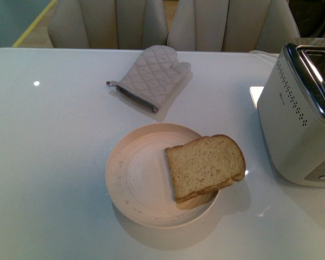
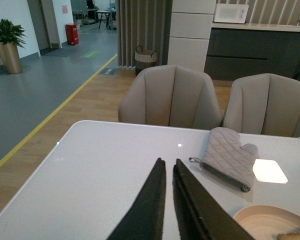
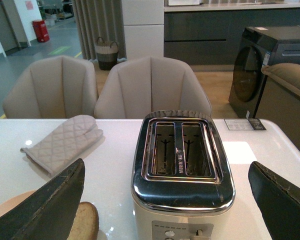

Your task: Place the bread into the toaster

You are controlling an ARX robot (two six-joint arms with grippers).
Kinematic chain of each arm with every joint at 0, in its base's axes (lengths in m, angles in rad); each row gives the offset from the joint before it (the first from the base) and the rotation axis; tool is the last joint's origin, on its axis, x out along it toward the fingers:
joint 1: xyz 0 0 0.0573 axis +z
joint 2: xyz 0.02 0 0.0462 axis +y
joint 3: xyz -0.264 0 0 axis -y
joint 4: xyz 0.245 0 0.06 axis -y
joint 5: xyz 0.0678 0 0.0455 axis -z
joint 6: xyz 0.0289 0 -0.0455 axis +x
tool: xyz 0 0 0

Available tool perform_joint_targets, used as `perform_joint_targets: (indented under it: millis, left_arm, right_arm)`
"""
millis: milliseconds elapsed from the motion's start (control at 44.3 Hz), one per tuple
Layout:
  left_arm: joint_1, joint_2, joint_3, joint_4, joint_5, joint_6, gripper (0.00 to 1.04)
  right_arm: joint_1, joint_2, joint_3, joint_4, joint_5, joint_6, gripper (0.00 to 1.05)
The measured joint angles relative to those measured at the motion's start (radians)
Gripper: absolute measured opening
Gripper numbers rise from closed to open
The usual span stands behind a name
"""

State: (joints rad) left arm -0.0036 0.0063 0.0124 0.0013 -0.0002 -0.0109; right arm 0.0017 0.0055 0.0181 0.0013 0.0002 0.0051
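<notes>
A: What's laid out on your front view?
B: I've got a plate (image 1: 131,181) in the lower centre of the tabletop (image 1: 49,162), with the bread (image 1: 206,165) on its right half, overhanging the rim.
A: And around it?
B: The oven mitt (image 1: 149,76) lies behind the plate, upper centre. The toaster (image 1: 295,127) is at the right edge, apart from the plate. Two chairs (image 1: 108,21) stand behind the tabletop.

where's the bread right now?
Front view: the bread lies on the right part of the plate, its right end overhanging the rim toward the toaster at far right. The mitt lies beyond the plate.
</notes>
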Motion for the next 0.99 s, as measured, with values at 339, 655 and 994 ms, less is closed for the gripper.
perform_joint_targets:
  millis: [339,655,994]
  left_arm:
    - [0.0,-0.001,0.0,-0.001,0.0,0.0,0.59]
    - [0.0,-0.002,0.0,-0.001,0.0,0.003,0.99]
    - [0.0,-0.002,0.0,-0.001,0.0,0.002,0.98]
  right_arm:
    - [0.276,0.353,0.161,-0.315,0.524,0.136,0.96]
    - [0.306,0.756,0.336,-0.206,0.315,0.436,0.96]
    - [0.348,1.3,0.481,0.005,0.056,0.819,0.96]
